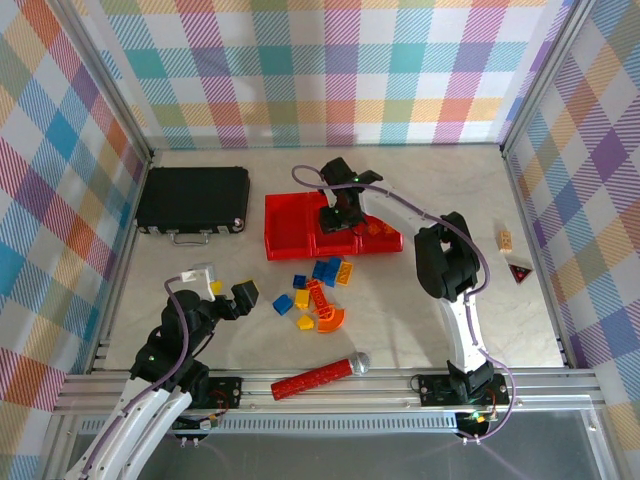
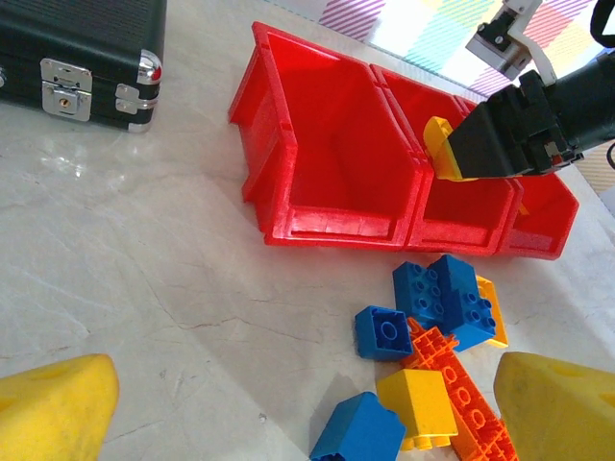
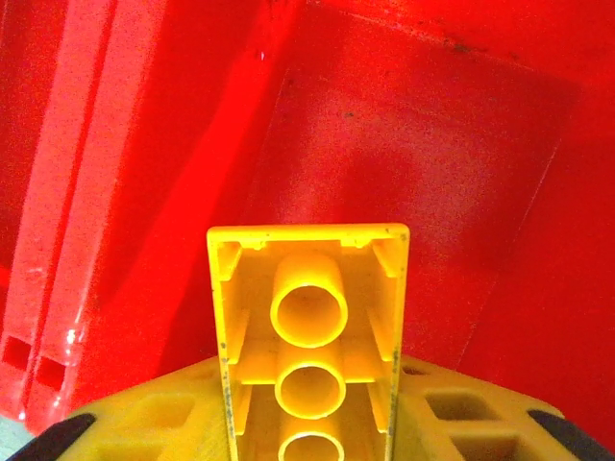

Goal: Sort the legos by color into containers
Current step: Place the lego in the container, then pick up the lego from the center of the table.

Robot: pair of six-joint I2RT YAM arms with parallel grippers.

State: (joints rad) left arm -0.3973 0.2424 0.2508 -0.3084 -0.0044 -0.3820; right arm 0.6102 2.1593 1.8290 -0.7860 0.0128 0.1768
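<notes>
Right hand (image 1: 337, 213) stood over the red containers (image 1: 285, 238), reached in from the right arm across the worktop (image 1: 400, 320). It was clamped on a yellow brick (image 3: 307, 317). In the right wrist view the brick sat between the yellow fingers (image 3: 461, 413), its hollow underside with round tubes facing the camera and red bin floor behind it. In the left wrist view the brick hung over the middle bin (image 2: 461, 216), above its floor, not touching it.

Left bin (image 2: 336, 163) showed bare red floor. Right bin (image 2: 543, 221) held some orange pieces (image 1: 378, 230); count could not be told.

Left hand (image 1: 243, 296) hovered low over the worktop, near its left arm's base, just left of the loose legos. Its yellow fingers (image 2: 53, 408) stood wide apart with nothing between them.

Loose legos lay on the worktop just in front of the containers:
- two blue bricks (image 2: 447, 298) side by side, touching
- a small blue brick (image 2: 384, 331) beside them
- another blue brick (image 2: 357, 432) nearer the left hand
- a yellow cube (image 2: 418, 403)
- a long orange plate (image 2: 456, 379), partly under the others
- an orange arch (image 1: 330, 320) at the near edge of the pile

Black case (image 1: 192, 198) lay left of the containers, apart from them. Red stick (image 1: 318, 377) lay at the near edge of the worktop. Tan block (image 1: 505, 239) sat far right, well apart from the pile.
</notes>
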